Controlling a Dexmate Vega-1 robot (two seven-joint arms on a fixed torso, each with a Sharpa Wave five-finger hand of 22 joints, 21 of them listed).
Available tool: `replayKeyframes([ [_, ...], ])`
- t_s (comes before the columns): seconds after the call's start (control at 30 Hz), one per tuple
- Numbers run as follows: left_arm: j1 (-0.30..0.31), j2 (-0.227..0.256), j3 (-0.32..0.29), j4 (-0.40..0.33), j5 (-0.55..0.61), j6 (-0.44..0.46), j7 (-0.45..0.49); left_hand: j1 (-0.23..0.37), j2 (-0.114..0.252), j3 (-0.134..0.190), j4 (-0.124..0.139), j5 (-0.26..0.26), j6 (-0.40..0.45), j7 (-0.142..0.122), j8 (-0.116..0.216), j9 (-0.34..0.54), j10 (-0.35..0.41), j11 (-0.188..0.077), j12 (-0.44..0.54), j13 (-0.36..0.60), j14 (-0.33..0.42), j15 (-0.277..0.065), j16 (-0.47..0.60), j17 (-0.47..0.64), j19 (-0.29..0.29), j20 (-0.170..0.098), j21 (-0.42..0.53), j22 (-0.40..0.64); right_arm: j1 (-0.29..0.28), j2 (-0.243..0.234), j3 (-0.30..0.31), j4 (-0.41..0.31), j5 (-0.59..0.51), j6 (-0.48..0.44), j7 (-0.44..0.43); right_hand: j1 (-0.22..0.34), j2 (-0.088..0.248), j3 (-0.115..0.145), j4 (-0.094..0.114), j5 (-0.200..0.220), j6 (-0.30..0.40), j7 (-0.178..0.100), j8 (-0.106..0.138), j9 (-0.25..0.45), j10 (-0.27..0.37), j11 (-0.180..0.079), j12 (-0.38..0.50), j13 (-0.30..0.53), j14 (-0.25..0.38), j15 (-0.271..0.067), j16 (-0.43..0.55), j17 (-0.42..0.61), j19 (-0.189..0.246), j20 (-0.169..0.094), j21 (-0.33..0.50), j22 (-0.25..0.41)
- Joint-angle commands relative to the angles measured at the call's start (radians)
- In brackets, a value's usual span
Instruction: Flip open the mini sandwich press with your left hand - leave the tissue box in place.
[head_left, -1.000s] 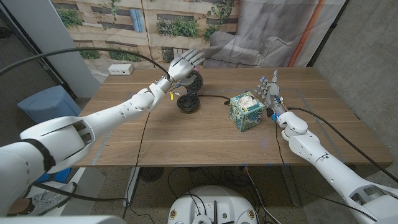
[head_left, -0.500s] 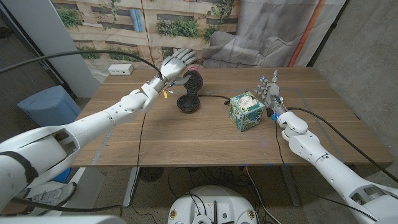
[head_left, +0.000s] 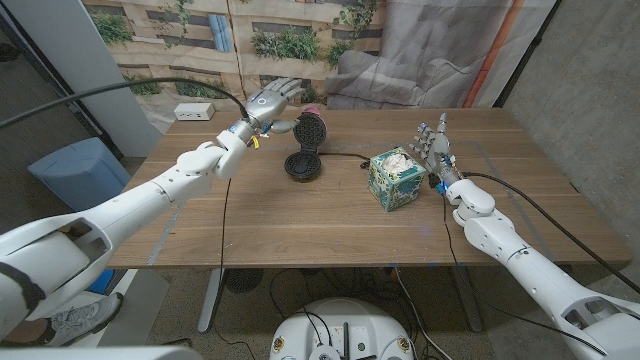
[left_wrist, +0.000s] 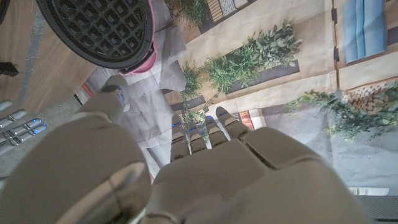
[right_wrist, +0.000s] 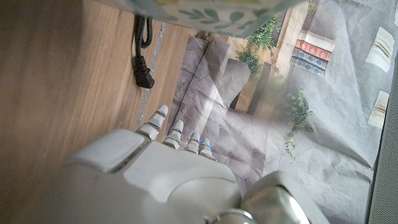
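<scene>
Fingers of the left hand (head_left: 268, 103) are seen loosely spread and empty in the upper left-centre of the head view, clear of the mini sandwich press (head_left: 304, 148); a second ago that hand was held over the raised lid, and it has since been drawn back towards picture left and away from the appliance; the lid (head_left: 311, 130) has been left standing upright on its hinge, its pink shell turned to the back and its dark waffle plate facing forward, with the lower plate (head_left: 301, 165) lying exposed on the table; the flip is therefore judged to be done (nothing but the retreat of the arm seems to remain). In the left wrist view the gridded plate (left_wrist: 99, 28) and its pink rim are seen just beyond the fingertips (left_wrist: 205, 127), untouched. The tissue box (head_left: 394, 178) is found right of centre, apart from the press, and has not been shifted; the right hand (head_left: 434, 146) is held beside it with fingers upright and apart, nothing being grasped. A wooden table (head_left: 300, 225) bears these things; a black cord (head_left: 345, 156) is trailed from the press; a white power strip (head_left: 194, 111) lies at the table's upper left; a printed backdrop of planks and foliage (head_left: 240, 35) and a grey cloth (head_left: 420, 50) close the room behind, and a blue bin (head_left: 75, 165) stands at the left.
</scene>
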Motion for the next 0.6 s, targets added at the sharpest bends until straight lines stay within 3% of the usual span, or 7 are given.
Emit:
replayKeyframes([
  [0.03,0.106,-0.004,-0.151,-0.059,-0.311,-0.024,-0.164,-0.012,0.005,-0.007,0.004,-0.002,-0.004,0.007,0.000,0.004,-0.001,-0.006,-0.002,0.003,-0.003,-0.011,0.002,0.002,-0.001,-0.035,0.003,0.003,0.000,0.000,0.000,0.000,0.000,0.000,0.000,0.004,0.088,-0.008,0.003,0.006,-0.003,-0.001,-0.003,0.005,-0.005,0.001,0.001,0.003,-0.004,-0.021,0.005,0.003,0.004,0.003,-0.006,0.004],
  [0.6,0.225,-0.065,-0.248,-0.016,-0.572,-0.093,-0.154,-0.062,0.031,-0.034,0.025,-0.009,-0.006,0.003,-0.005,0.005,0.009,-0.004,0.002,0.003,0.001,-0.009,0.006,0.004,0.009,-0.041,0.008,0.004,-0.001,0.000,0.000,-0.001,0.000,0.000,0.000,0.004,0.089,-0.008,0.003,0.006,-0.004,-0.001,-0.004,0.005,-0.004,0.002,0.001,0.003,-0.005,-0.020,0.004,0.003,0.003,0.003,-0.007,0.004],
])
